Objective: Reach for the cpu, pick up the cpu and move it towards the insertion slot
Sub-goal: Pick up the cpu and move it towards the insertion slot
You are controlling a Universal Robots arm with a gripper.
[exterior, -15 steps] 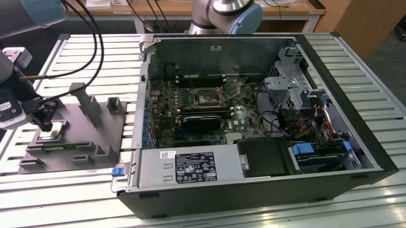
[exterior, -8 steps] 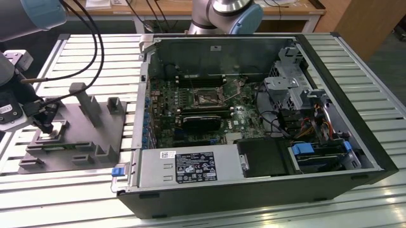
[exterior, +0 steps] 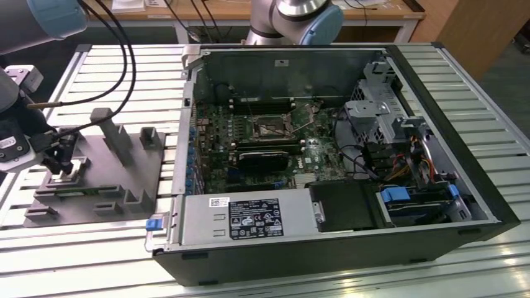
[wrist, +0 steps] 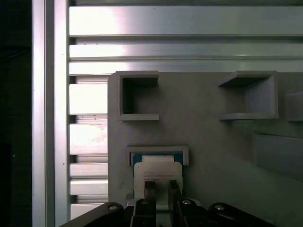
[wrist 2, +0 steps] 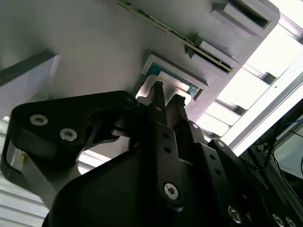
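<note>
We see the gripper (exterior: 58, 169) at the exterior view's left, fingers nearly together and gripping nothing, tips over the cpu (wrist: 156, 171), which lies in its grey fixture (wrist: 208, 142) pocket. We can't read the cpu's print. The insertion slot (exterior: 269, 129) sits mid-frame inside the open case (exterior: 463, 180), well apart.
</note>
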